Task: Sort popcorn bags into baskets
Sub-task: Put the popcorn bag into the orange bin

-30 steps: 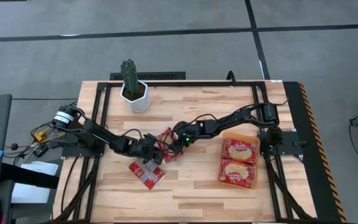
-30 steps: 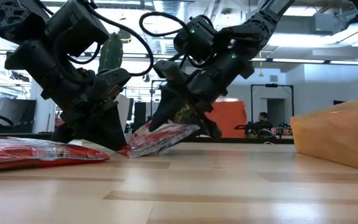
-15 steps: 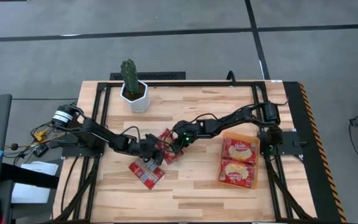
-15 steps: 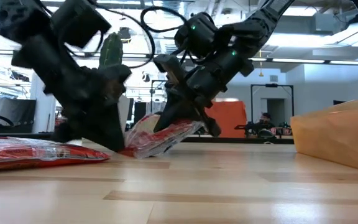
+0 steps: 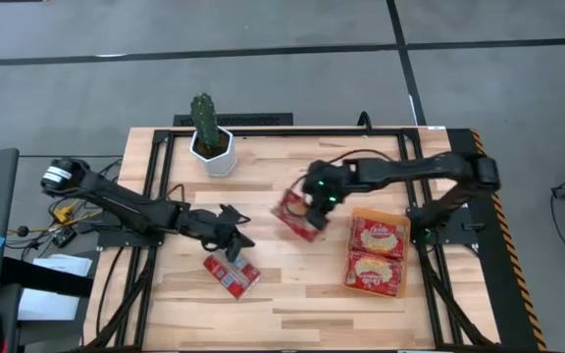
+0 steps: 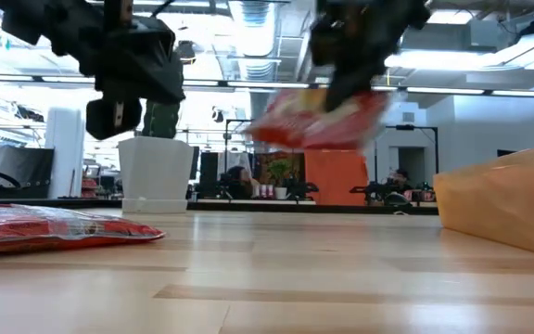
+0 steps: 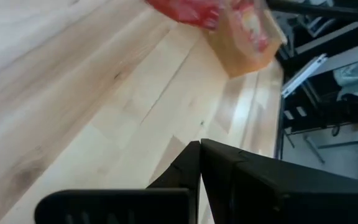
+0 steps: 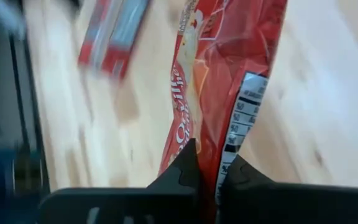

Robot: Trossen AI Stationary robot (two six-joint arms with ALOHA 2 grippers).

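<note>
Grey floor crossed by dark seams around a pale wooden table. Beyond, bright ceiling lights, an orange panel, seated people far off.

Right gripper clamped — left closed

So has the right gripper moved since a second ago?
Yes. The right gripper, shut on a popcorn bag, has lifted and shifted toward the orange tray.

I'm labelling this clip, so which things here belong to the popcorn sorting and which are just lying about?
Belongs to the job:
held popcorn bag in right claw
popcorn bag on table
orange tray with bags
left claw, empty

Just lying about:
cactus pot
</note>
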